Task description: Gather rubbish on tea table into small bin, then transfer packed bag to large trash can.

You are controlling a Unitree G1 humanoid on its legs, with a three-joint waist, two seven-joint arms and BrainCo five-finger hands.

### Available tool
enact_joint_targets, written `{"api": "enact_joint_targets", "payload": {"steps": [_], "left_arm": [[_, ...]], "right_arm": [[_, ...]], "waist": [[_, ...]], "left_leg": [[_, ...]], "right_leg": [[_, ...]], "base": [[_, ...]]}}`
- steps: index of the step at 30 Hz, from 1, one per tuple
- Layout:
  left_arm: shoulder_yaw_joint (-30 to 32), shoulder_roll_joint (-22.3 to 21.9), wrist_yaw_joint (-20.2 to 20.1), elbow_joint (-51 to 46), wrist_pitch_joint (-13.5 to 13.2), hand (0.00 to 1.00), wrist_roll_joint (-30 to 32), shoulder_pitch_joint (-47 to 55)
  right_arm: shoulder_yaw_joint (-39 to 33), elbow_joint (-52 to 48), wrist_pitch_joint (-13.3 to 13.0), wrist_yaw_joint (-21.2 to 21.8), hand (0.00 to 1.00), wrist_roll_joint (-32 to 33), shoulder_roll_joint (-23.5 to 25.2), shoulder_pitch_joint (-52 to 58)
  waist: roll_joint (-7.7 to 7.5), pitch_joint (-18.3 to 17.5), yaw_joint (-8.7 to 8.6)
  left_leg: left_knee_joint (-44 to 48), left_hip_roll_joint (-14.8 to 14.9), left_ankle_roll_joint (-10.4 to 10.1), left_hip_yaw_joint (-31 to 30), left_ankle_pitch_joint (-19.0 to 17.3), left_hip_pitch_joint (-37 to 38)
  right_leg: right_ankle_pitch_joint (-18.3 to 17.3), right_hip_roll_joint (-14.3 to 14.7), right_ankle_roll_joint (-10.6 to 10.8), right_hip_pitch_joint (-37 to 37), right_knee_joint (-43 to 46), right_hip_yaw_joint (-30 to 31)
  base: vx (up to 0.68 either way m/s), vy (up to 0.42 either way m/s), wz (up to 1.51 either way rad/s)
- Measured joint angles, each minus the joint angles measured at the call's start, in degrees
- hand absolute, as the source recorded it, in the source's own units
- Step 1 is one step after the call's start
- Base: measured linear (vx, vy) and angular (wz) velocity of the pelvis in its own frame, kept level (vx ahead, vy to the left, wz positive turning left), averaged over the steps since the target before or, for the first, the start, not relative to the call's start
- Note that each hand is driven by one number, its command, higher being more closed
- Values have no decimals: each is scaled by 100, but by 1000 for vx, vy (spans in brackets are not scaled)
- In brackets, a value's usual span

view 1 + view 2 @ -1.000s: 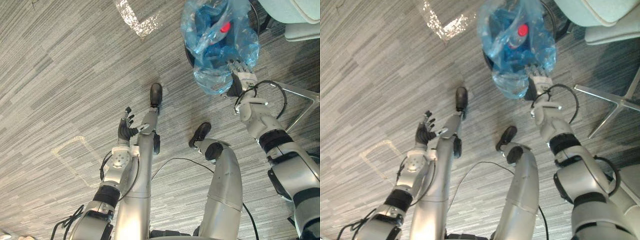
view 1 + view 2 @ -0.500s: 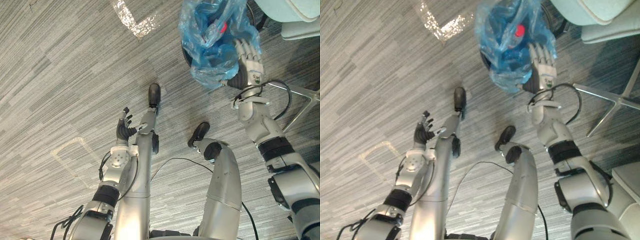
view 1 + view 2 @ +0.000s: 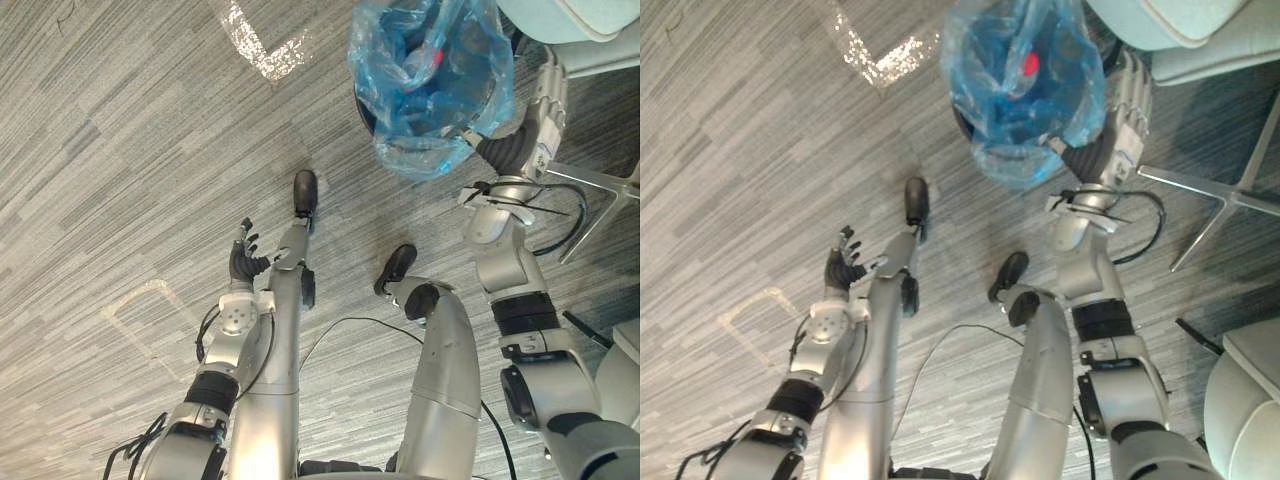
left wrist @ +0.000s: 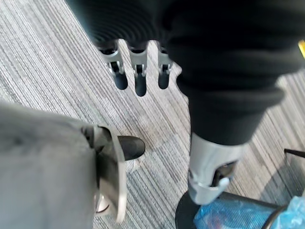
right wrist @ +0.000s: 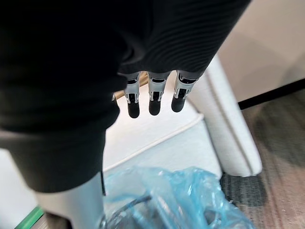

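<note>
Right hand [image 3: 545, 105] released blue bag [image 3: 425, 70]; left hand [image 3: 243, 262] idle; fingers [image 5: 151, 98] straight; grey carpet [image 3: 120, 150].

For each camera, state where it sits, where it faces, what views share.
Left eye view: on head, facing down at grey carpet; both arms show.
Right eye view: same, beside it.
Left wrist view: along open left hand toward carpet.
Right wrist view: along open right hand toward white cushioned seat.
All share crumpled blue plastic bag.

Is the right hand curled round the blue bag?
No, the right hand has straight fingers in its wrist view, not curled round the blue bag.
</note>
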Motion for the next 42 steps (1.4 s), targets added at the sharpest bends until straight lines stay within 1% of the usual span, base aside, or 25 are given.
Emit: {"api": "enact_joint_targets", "payload": {"steps": [2,4,8,10,12,14,15,16,18,22,27,32,38,40,42], "left_arm": [[0,-1,20,-1,-2,0,0,3],[-1,-5,34,0,-4,0,0,3],[-1,-20,56,1,-9,0,-9,6],[-2,-32,100,1,-17,0,-25,7],[-4,-35,108,1,-16,0,-73,7],[-15,-42,120,-3,-27,0,-142,6],[-22,-43,120,-6,-37,0,-176,6],[-30,-48,120,-8,-45,0,-229,6],[-65,-55,120,-14,-61,0,-233,6],[-111,-65,120,-16,-87,0,-349,4],[-120,-67,119,-16,-96,0,-351,4],[-130,-108,117,8,-94,0,-352,5],[-125,-110,115,14,-80,0,-351,2],[-120,-114,111,14,-63,0,-351,-2],[-106,-107,100,26,-40,0,-346,-3]], "right_arm": [[-25,38,60,-56,0,8,5,-34],[-185,89,117,-72,0,190,93,-71],[-294,776,204,-57,0,463,148,-340],[-290,1273,239,70,0,644,150,-538],[-285,1453,248,126,0,708,149,-620],[-263,1919,256,265,0,899,142,-872],[-241,2109,251,309,100,960,137,-976],[-179,2312,245,375,100,1092,113,-1086],[-143,2534,240,457,100,1128,87,-1213],[134,2777,213,611,100,1352,-93,-1429],[331,2776,155,669,100,1406,-164,-1460],[354,2775,122,723,100,1513,-248,-1444],[316,2739,57,728,100,1533,-286,-1352],[279,2586,39,733,100,1616,-274,-1205],[254,2215,15,736,100,1717,-229,-996]], "waist": [[0,0,0],[0,0,5],[0,0,23],[1,0,38],[1,0,43],[1,0,65],[2,0,73],[3,-1,85],[24,-12,103],[41,-22,122],[50,-27,128],[141,-79,143],[148,-84,144],[148,-84,140],[149,-84,138]], "left_leg": [[0,2,-1,1,-2,0],[-1,2,-3,0,-3,0],[-1,2,-6,1,-6,-5],[-5,2,-31,2,-25,-13],[-7,2,-31,2,-25,-18],[-13,1,-29,9,-23,-38],[-12,0,-26,10,-22,-48],[-9,-4,-22,8,-19,-59],[1,-20,-21,-2,-18,-85],[10,-53,-16,0,-25,-122],[30,-58,-13,-7,-32,-131],[138,-56,7,-49,-56,-210],[227,-41,27,-46,-69,-213],[263,-35,28,-53,-68,-211],[317,-20,22,-61,-64,-194]], "right_leg": [[0,0,0,-1,-2,0],[-1,0,0,-1,-3,0],[-1,-1,0,-7,-3,1],[-2,-3,1,-18,-4,1],[-2,-4,1,-25,-4,2],[-4,-7,3,-55,1,10],[-7,-9,4,-64,5,11],[-12,-12,9,-72,12,11],[-27,-22,28,-91,29,11],[-42,-44,46,-134,54,33],[-47,-42,48,-134,66,32],[-52,-37,49,-146,100,-9],[-49,-28,46,-143,150,12],[-49,-24,46,-127,168,10],[-48,-13,45,-83,179,0]], "base": [[-51,23,-1],[-36,16,0],[0,0,0],[0,0,0],[0,0,0],[0,0,0],[0,0,0],[0,0,3],[0,0,7],[-34,20,4],[-57,31,1],[-57,35,0],[-68,35,-3],[-65,28,-2],[-70,30,-4]]}}
